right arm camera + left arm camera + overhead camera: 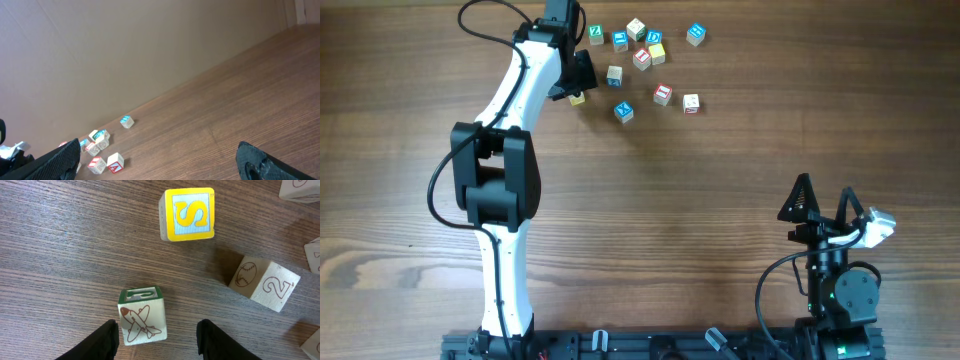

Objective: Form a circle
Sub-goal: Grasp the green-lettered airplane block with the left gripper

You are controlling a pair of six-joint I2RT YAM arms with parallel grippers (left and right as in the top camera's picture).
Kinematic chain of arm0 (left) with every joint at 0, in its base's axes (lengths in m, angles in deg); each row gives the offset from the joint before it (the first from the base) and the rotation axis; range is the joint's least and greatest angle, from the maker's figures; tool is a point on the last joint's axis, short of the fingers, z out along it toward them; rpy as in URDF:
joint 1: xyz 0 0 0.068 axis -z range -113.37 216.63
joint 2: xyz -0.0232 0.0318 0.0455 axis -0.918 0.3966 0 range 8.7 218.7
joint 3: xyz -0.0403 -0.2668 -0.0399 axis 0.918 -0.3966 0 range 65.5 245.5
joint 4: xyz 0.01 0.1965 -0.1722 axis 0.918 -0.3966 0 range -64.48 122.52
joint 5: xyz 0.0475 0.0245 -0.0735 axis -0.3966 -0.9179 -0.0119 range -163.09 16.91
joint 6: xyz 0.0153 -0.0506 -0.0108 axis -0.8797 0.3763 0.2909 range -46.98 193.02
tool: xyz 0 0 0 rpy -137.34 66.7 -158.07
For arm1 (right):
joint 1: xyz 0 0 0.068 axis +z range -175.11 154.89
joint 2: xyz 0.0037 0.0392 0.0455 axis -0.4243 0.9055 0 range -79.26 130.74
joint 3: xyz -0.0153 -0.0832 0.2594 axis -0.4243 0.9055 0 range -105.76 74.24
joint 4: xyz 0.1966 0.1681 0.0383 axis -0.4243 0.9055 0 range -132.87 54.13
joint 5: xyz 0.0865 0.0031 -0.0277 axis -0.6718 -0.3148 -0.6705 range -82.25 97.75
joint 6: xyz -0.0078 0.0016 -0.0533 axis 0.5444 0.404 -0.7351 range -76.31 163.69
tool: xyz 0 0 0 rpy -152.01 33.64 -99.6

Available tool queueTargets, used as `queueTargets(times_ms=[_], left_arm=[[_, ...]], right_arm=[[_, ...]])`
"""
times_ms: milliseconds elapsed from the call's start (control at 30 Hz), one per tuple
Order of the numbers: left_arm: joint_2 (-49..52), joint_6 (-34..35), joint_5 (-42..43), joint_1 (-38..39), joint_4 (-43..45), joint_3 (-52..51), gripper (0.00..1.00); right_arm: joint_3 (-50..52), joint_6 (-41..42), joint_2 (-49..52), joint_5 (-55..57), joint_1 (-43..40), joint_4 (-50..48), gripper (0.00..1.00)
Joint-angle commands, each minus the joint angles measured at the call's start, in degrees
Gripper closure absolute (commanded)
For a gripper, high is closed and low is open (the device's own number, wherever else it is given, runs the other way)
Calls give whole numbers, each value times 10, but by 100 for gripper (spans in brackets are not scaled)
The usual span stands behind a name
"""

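Circle (642, 56): five small wooden letter cubes in a tight ring at the far middle of the bench (740, 160). Blue, cream, yellow and red faces can be made out.

Overhead view.
- Loose cubes lie around the ring: a green one (596, 33) to its left, a blue one (695, 34) to its right, and several more nearer the robot.
- Left end effector (576, 82): reached out to the left edge of the scatter, apart from the ring. A yellowish cube (577, 98) sits just beside its tip.
- Right end effector (825, 203): near its base, well apart from every cube, fingers spread wide, nothing between them.

Left wrist view.
- Left end effector (157, 339): fingers apart, clamped on nothing.
- Green-topped cube (142, 316) with an aeroplane drawing stands on the bench between the fingers, closer to the left finger (107, 341) and clear of the other.
- Yellow S cube (187, 214) lies beyond it; a cube numbered 2 (265, 286) lies to the right.
- Ring membership cannot be told here.

Right wrist view.
- Right end effector (157, 147): fingers wide apart, empty.
- Distant cubes lie at lower left; the ring cannot be picked out.
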Motion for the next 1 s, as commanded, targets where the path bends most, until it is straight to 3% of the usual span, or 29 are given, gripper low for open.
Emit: queueTargets(times_ms=[0,367,633,767,967], left_arm=[[9,8,-16,-2,-5,-5,48],[9,8,-32,-3,61,-44,49],[9,8,-34,-3,49,-45,53],[9,8,-34,-3,47,-46,67],[9,6,-34,-3,47,-49,70]], right_arm=[[0,2,-3,3,-2,-2,0],[0,2,-3,3,-2,-2,0],[0,2,-3,3,-2,-2,0],[0,2,-3,3,-2,-2,0],[0,2,-3,3,-2,-2,0]])
